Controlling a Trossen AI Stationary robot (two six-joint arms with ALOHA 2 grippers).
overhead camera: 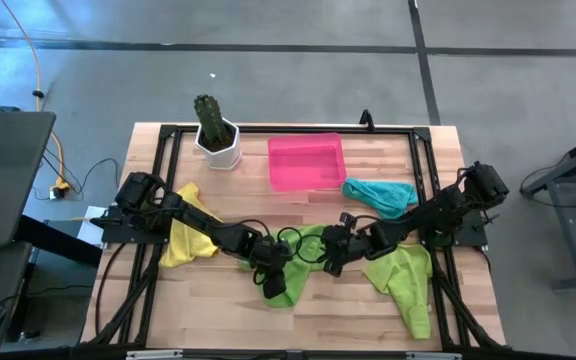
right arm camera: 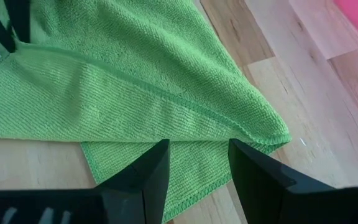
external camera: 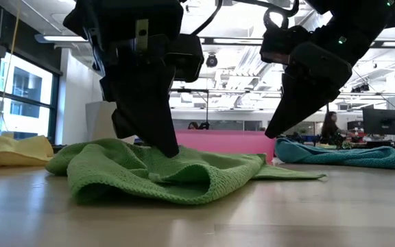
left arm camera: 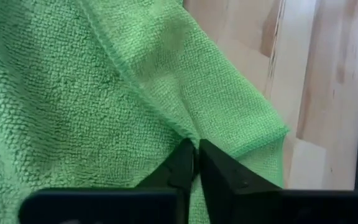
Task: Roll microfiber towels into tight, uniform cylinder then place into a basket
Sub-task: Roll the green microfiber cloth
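Green towel (overhead camera: 290, 270) lay crumpled mid-table; your left gripper (left arm camera: 196, 163) was pinched shut on its hem, right gripper (right arm camera: 197, 163) open above its edge. That thin pinch could slip, bunching the roll.

A white pot (overhead camera: 218, 148) with a green cactus (overhead camera: 208, 115) stands on the wooden table (overhead camera: 368, 310), well beyond the left pincer. A person (external camera: 332, 128) sits far behind.

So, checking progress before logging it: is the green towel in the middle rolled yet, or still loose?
Still loose. The middle green towel lies crumpled and partly spread on the table, no cylinder formed; the left hand pinches a fold of it.
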